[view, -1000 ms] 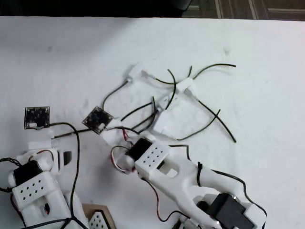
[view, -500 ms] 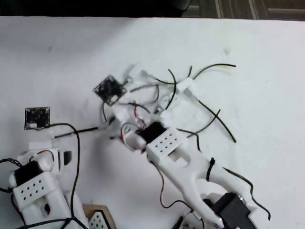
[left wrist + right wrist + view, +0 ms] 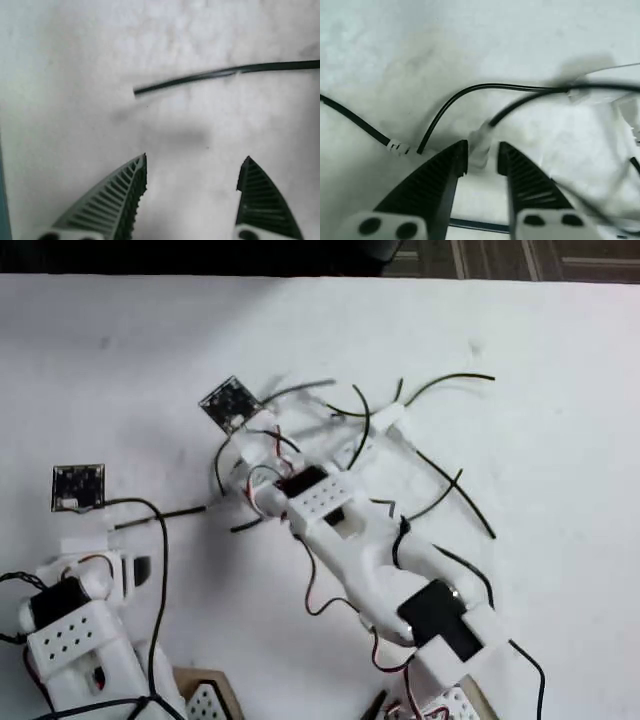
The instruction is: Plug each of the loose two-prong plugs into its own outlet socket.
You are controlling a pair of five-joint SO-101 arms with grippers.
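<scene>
Centrally, at the right gripper (image 3: 481, 150): narrowed to a slim gap and pinching a small white plug (image 3: 481, 136) between dark ribbed fingers (image 3: 445, 172), fingertips down close to the white table (image 3: 470, 40). Leading away from that plug across the cloth: the plug's wire (image 3: 525, 100), black and thin. Lying alongside: an arcing wire (image 3: 451, 99), its free end just beside one fingertip, and a tipped lead (image 3: 397, 146) ending in a tiny white piece, near the same fingertip but apart from it. From the high view, carried on the right arm (image 3: 350, 540), stretched from the near edge into the tangle of wires (image 3: 455, 480) at mid-table, with the wrist camera board (image 3: 232, 405) riding over its far end. Farther along in that tangle: a white connector (image 3: 390, 418) and a second connector (image 3: 355, 452), both flat on the table; cannot tell plug from socket there. Over at the left gripper (image 3: 195, 159): spread wide, holding nothing, hanging above bare table. Ahead of its fingertips and well clear of them: the cut end of a loose wire (image 3: 137, 91). Set low on the left arm (image 3: 70, 630) at the near left corner.
</scene>
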